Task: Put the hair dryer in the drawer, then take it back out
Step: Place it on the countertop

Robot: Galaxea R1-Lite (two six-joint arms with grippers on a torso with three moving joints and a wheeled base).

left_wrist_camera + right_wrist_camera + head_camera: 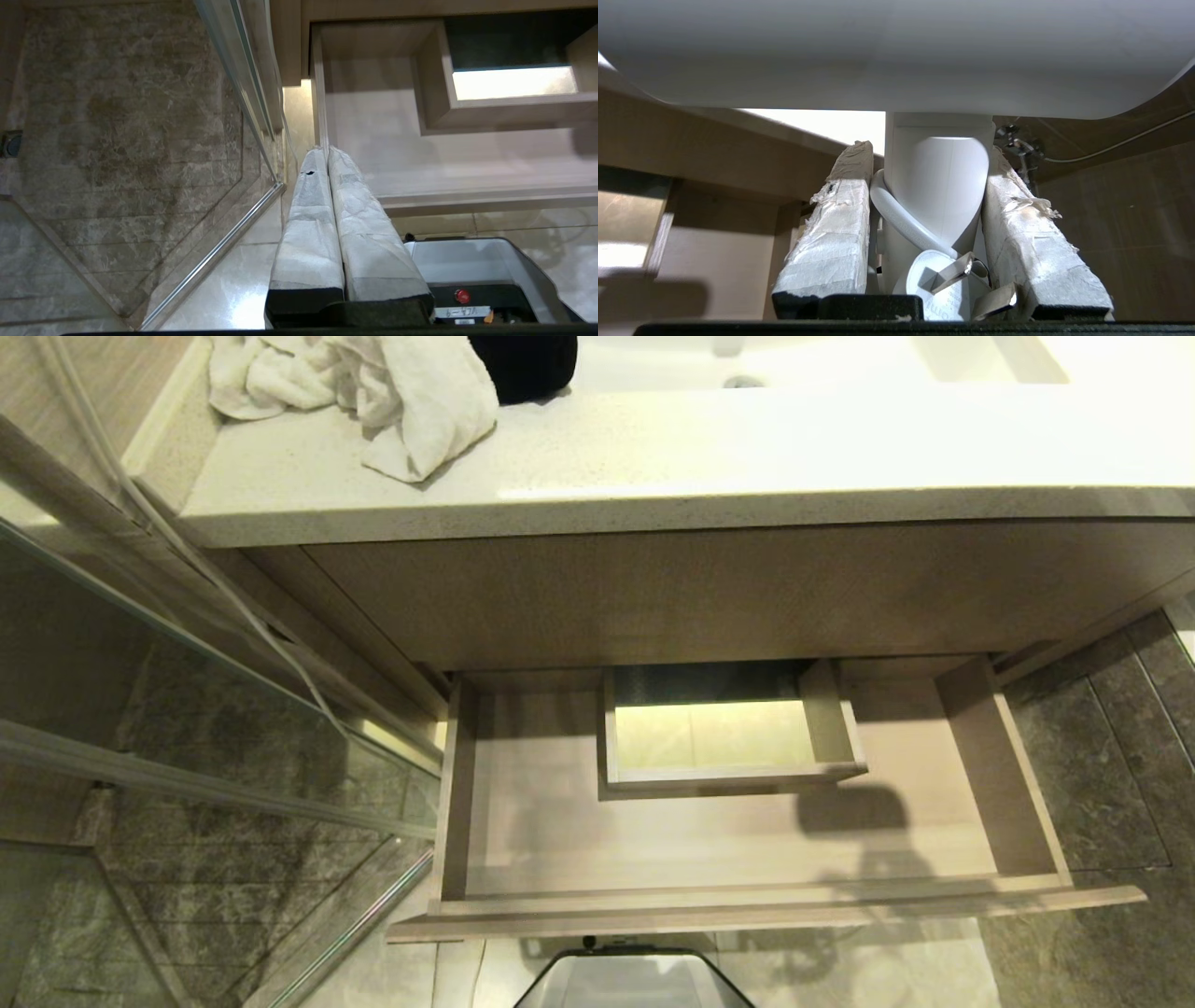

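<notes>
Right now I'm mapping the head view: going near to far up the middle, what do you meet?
Light wood-grain drawer front → boxed rectangular cut-out → taller wood panel → speckled pale countertop → white basin.

Count, all 3 views:
- 1 hair dryer [938,186], white, w/ 1 cord [906,224] looped across handle, 1 plug [943,284] w/ 2 metal prongs
- 1 drawer [1004,784], pulled out; 1 boxed cut-out [738,775] at mid-back
- 2 grippers: right gripper [927,163], left gripper [327,151]; 2 taped fingers each
- 1 white towel [373,383], crumpled on countertop [747,457]
- 1 black item [523,364] beside towel, type n/a
- 1 sink basin [794,359], 1 drain [744,381]
- 1 glass shower panel [187,709]
- 1 red button [461,295] on robot base
</notes>
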